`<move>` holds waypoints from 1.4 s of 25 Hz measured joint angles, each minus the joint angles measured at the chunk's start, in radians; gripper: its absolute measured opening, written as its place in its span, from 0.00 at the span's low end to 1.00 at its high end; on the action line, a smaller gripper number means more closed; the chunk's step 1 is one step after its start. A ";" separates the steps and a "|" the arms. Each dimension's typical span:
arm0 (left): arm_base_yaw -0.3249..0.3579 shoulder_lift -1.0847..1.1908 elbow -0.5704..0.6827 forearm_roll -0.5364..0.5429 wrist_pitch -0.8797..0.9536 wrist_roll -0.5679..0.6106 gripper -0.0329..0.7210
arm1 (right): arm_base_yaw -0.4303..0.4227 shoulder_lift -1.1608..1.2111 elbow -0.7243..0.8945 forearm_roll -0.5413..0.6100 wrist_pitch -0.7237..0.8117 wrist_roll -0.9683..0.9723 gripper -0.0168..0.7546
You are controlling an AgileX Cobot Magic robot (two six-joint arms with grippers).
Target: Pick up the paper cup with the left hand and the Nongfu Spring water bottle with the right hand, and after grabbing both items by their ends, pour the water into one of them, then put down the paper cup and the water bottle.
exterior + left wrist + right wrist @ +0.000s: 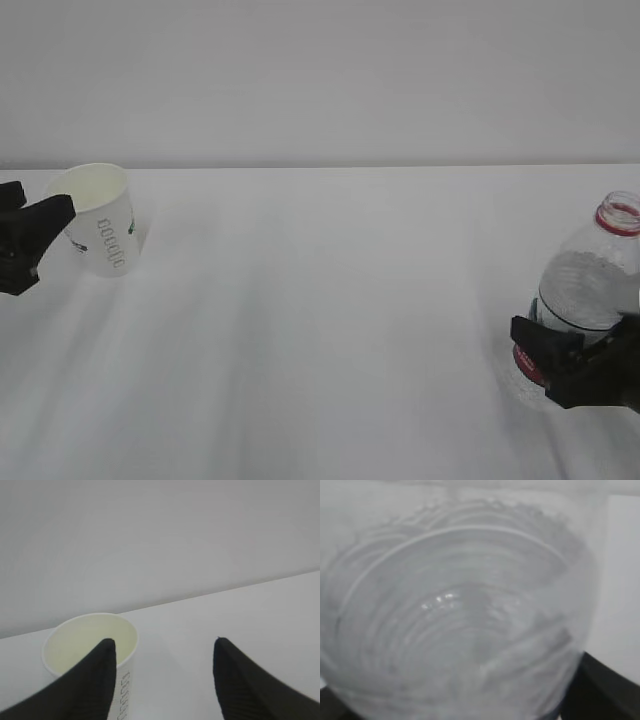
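Note:
The white paper cup [103, 232] stands on the table at the far left, with its cream inside [85, 642] showing. My left gripper [40, 235] [163, 641] is open. Its left finger [85, 685] overlaps the cup's near side, and the cup's right side and bare table show between the fingers. At the far right stands the clear Nongfu Spring water bottle [592, 285], with a red neck ring and no cap. My right gripper [560, 365] sits round its lower, labelled part. The bottle's ribbed wall [460, 610] fills the right wrist view. Both dark fingers show at its edge. The water is not plainly visible.
The white table [320, 340] stretches between cup and bottle, up to a pale wall [320, 80] behind. The bottle is close to the view's right edge and the cup is close to the left edge.

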 joint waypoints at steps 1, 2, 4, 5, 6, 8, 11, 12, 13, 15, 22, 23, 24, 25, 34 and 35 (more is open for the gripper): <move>0.000 0.000 0.000 0.002 0.000 0.000 0.64 | 0.000 0.008 -0.002 0.000 -0.004 0.000 0.79; 0.000 0.000 0.000 0.002 0.000 0.000 0.64 | 0.000 0.012 -0.005 -0.002 -0.008 -0.002 0.78; 0.000 0.000 0.000 0.002 0.000 0.000 0.64 | 0.000 0.017 -0.009 -0.002 -0.008 -0.004 0.76; 0.000 0.000 0.000 0.002 0.000 0.000 0.64 | 0.000 0.018 -0.009 -0.002 -0.010 -0.004 0.76; 0.000 0.000 0.000 0.002 0.000 0.000 0.64 | 0.000 0.020 -0.009 -0.002 -0.012 -0.004 0.76; 0.000 0.000 0.000 0.002 0.000 0.000 0.64 | 0.000 0.020 -0.009 -0.004 -0.013 -0.007 0.76; 0.000 0.000 0.000 0.002 0.000 0.000 0.64 | 0.000 0.020 -0.009 -0.004 -0.013 -0.009 0.76; 0.000 0.000 0.000 0.002 0.000 0.000 0.64 | 0.000 0.020 -0.009 -0.004 -0.013 -0.009 0.76; 0.000 0.000 0.000 0.002 0.000 -0.002 0.64 | 0.000 0.020 -0.009 -0.004 -0.013 -0.009 0.77; 0.000 0.000 0.000 0.002 0.000 -0.002 0.64 | 0.000 0.020 -0.010 -0.004 -0.013 -0.009 0.77; 0.000 0.000 0.000 0.002 0.000 -0.002 0.64 | 0.000 0.020 -0.011 -0.004 -0.013 -0.009 0.74; 0.000 0.000 0.000 0.002 0.000 -0.002 0.64 | 0.000 0.020 -0.011 -0.004 -0.013 -0.009 0.73; 0.000 0.000 0.000 0.002 0.000 -0.002 0.64 | 0.000 0.020 -0.013 -0.004 -0.013 -0.009 0.72; 0.000 0.000 0.000 0.002 0.000 -0.002 0.64 | 0.000 0.020 -0.013 -0.004 -0.013 -0.009 0.71; 0.000 0.000 0.000 0.002 0.000 -0.012 0.64 | 0.000 0.020 -0.013 -0.004 -0.013 -0.011 0.64; 0.000 0.000 0.000 0.002 0.000 -0.011 0.64 | 0.000 0.020 -0.013 -0.004 -0.013 -0.011 0.64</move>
